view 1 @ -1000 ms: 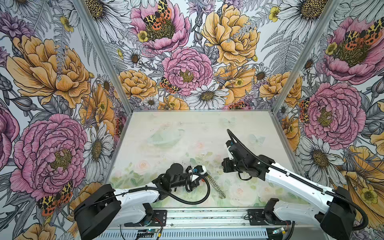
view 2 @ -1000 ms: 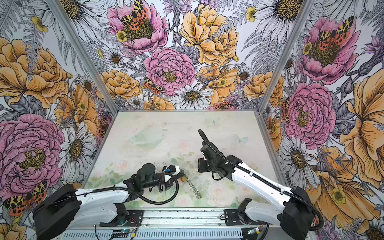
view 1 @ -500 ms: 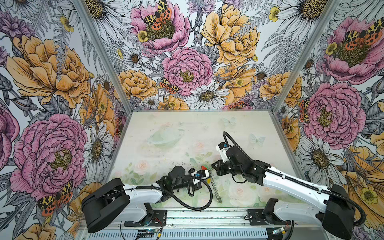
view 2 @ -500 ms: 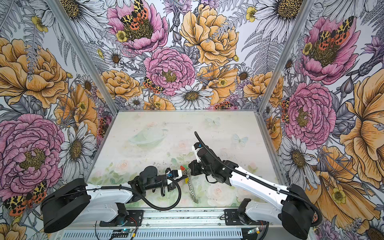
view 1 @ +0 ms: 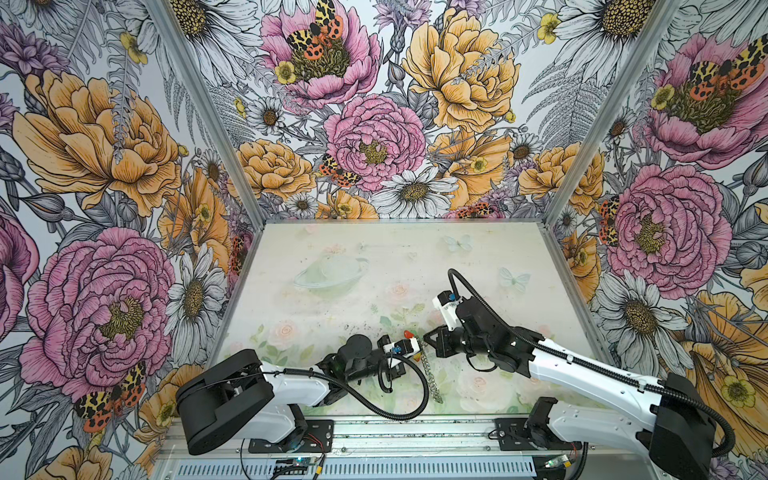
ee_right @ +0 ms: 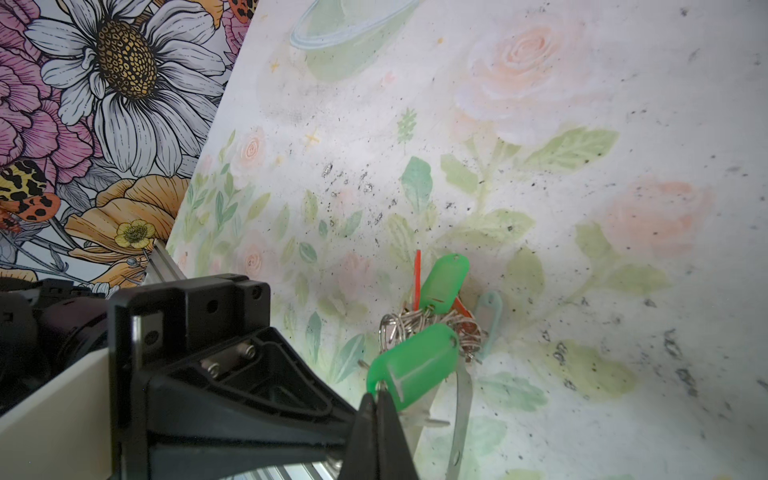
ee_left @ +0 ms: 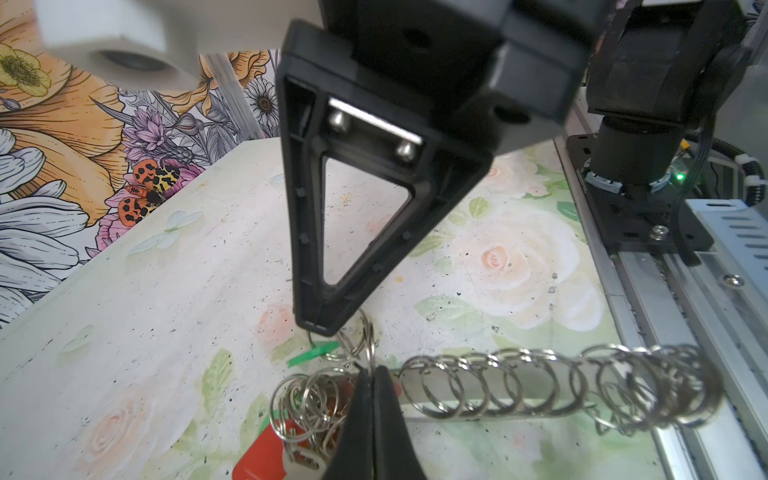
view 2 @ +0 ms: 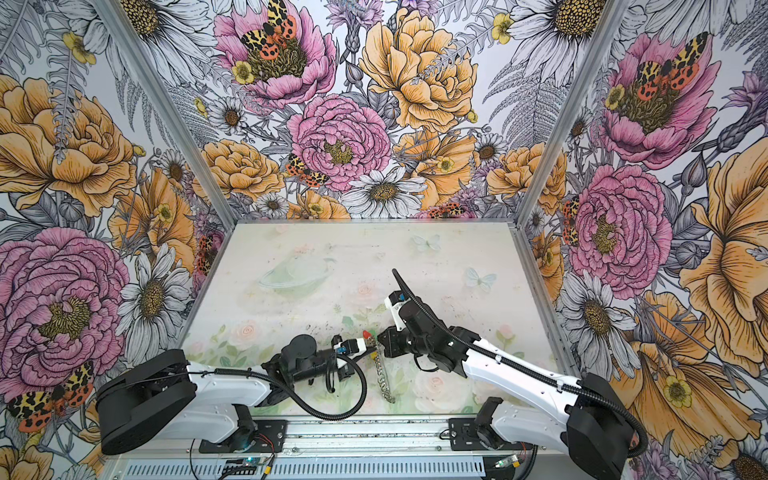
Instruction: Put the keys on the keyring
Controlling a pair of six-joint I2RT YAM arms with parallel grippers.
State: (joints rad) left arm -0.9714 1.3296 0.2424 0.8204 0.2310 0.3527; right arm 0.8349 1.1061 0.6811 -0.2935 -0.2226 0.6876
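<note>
Right fingers (ee_right: 361,432) have closed in since a second ago and now sit tip to tip with the left. Large flat grey metal keyring (ee_left: 498,386), fringed with small silver rings, sits front centre of the table (view 1: 332,266), pinched tight in the left fingers (ee_left: 357,424). Right fingers are clamped on a silver key with green plastic tag (ee_right: 409,365). Best approach, I judge: hold the keyring steady and feed the key on slowly, since the bunched rings could snag.

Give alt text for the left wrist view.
The shut left gripper pinches the keyring, whose flat grey band strung with small silver rings stretches away over the table. The right gripper, also shut, meets it there holding a green tag; a red tag shows nearby.
</note>
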